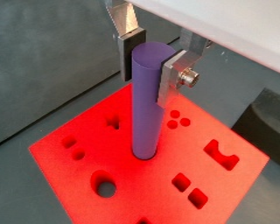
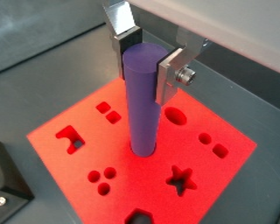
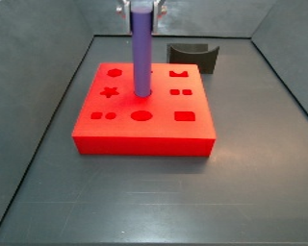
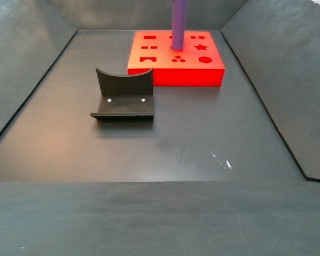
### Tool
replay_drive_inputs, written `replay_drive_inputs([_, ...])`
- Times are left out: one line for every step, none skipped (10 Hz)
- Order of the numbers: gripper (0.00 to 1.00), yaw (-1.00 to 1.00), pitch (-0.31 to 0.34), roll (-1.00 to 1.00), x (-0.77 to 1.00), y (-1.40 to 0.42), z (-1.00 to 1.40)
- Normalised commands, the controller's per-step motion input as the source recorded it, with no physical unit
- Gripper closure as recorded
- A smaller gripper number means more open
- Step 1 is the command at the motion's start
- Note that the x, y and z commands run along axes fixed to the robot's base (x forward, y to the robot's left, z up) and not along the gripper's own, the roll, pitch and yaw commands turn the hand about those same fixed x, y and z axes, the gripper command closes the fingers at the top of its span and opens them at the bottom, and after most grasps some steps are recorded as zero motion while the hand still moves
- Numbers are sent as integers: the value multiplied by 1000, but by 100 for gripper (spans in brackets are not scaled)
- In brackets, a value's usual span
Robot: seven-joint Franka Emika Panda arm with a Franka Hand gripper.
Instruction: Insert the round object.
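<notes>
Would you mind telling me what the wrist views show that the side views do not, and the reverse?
Only the wrist views clearly show the tool closed on the purple rod near its top, its silver fingers on either side. Only the side views show the whole red block on the dark floor and the whole fixture apart from the block. Both show the rod upright, its lower end at a hole in the block.

Two-finger silver gripper (image 1: 152,54) w/ dark pads hangs straight down, fingers (image 2: 171,74) closed on top end of upright purple cylinder rod (image 2: 143,101).
</notes>
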Motion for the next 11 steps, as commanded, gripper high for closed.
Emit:
replay_drive_inputs([100, 0, -69, 0, 0, 0, -263])
replay_drive_inputs([100, 0, -60, 0, 51, 0, -343])
replay_drive_inputs([100, 0, -90, 0, 197, 0, -517])
replay_drive_inputs([100, 0, -114, 63, 291, 0, -777])
replay_drive_inputs([100, 26, -147, 104, 183, 0, -811])
replay_drive_inputs([100, 57, -157, 163, 80, 0, -734])
replay_drive_inputs([100, 60, -147, 251, 0, 0, -666])
replay_drive_inputs([100, 66, -134, 279, 0, 0, -657])
replay_drive_inputs([100, 0, -121, 259, 0, 0, -734])
replay_drive_inputs([100, 0, -109, 180, -71, 0, -663])
replay_drive_inputs([100, 0, 0, 0, 0, 0, 0])
